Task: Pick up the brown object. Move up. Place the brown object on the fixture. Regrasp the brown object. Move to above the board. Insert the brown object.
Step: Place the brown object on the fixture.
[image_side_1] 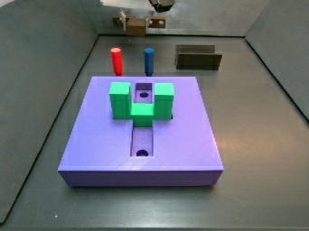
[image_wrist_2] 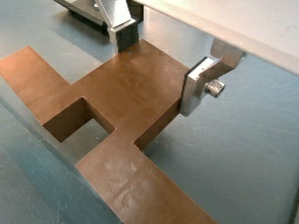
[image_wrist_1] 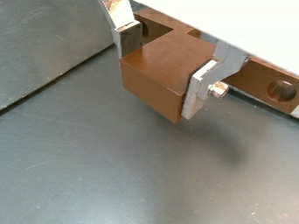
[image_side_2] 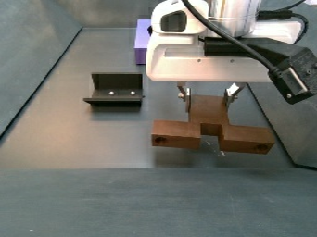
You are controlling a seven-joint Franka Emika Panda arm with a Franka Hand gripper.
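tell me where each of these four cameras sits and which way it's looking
Wrist view: on the wrist, looking down past the gripper at the brown object.
Wrist view: same mount, other angle; fingers straddle the brown object's middle.
Side view: high over the board, facing the fixture; gripper at far end.
Side view: opposite side, gripper near, fixture beyond.
Both side views share the fixture.

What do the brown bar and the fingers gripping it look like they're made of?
The brown object, held in the gripper: probably plastic, smooth with a dull sheen and crisp moulded edges; could be painted. The fingers: flat bright silver plates, apparently metal.
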